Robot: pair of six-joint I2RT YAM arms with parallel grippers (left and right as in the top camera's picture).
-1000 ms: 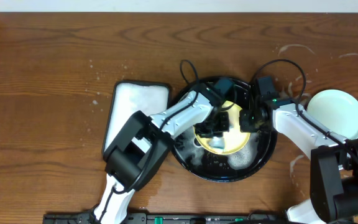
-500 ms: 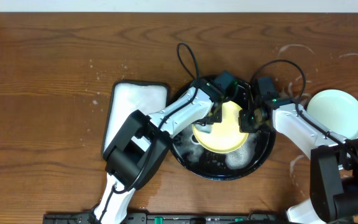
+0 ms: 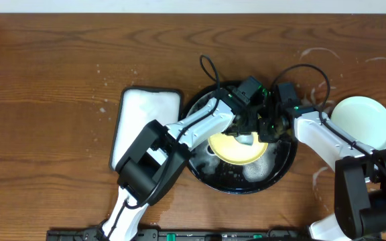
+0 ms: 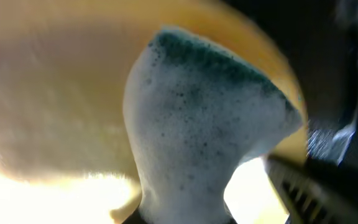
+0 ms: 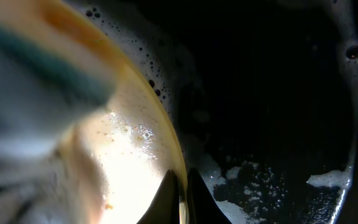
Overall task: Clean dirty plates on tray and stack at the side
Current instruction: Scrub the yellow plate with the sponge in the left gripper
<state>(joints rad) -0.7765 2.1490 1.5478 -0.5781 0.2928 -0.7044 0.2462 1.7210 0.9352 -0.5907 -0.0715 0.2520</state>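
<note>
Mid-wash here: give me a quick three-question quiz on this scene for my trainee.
1. True or false: the right gripper pinches the rim of the yellow plate.
2. Which does the left gripper hold at that plate: A cloth, B foamy sponge, C brush?
3. Fill in: the mint-green plate sits outside the tray, on the ____.
Key: 1 true; 2 B; 3 table.
</note>
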